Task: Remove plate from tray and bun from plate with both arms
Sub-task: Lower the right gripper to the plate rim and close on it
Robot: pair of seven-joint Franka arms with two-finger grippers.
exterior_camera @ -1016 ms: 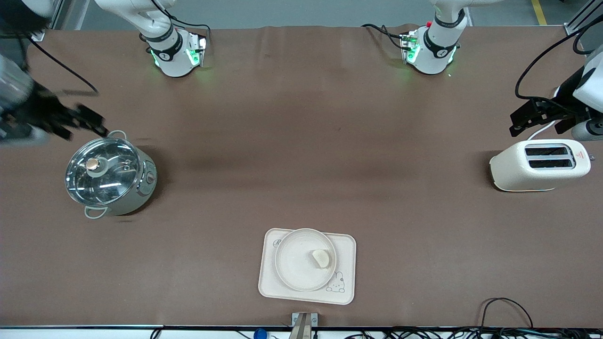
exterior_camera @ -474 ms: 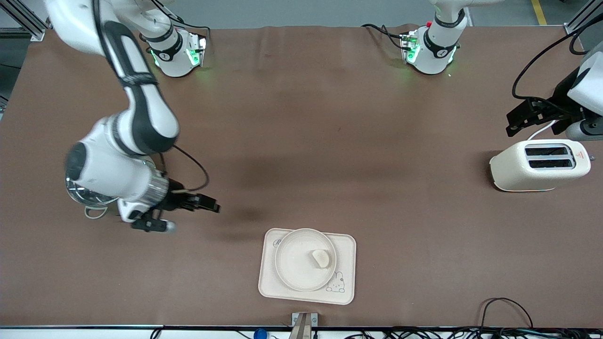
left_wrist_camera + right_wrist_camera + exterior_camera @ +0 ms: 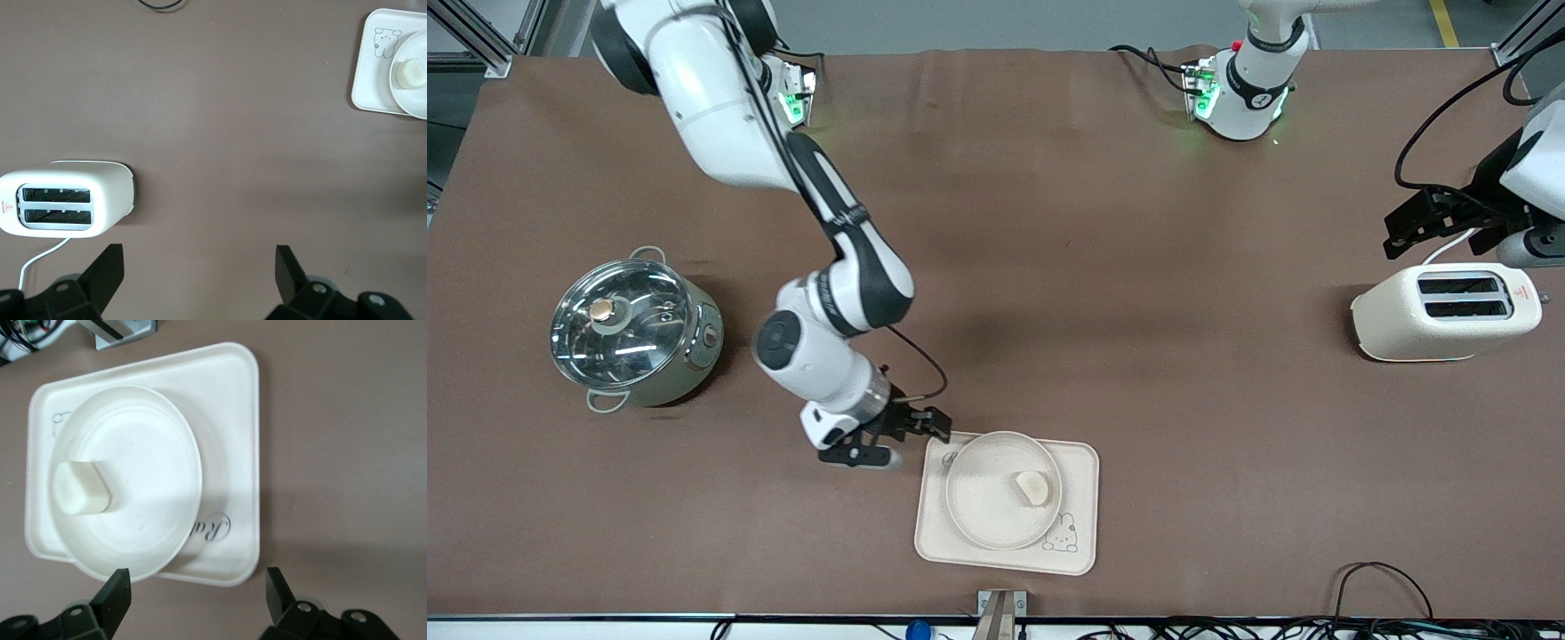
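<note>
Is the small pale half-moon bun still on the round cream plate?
Yes. The bun lies on the plate, which sits on the tray.

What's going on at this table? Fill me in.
The right gripper hangs open, holding nothing, over the table at the corner of the tray that faces the pot. The plate sits on the tray, and the bun lies on the plate, so nothing has been lifted yet. The left gripper waits open and empty up by the toaster, at its end of the table.
</note>
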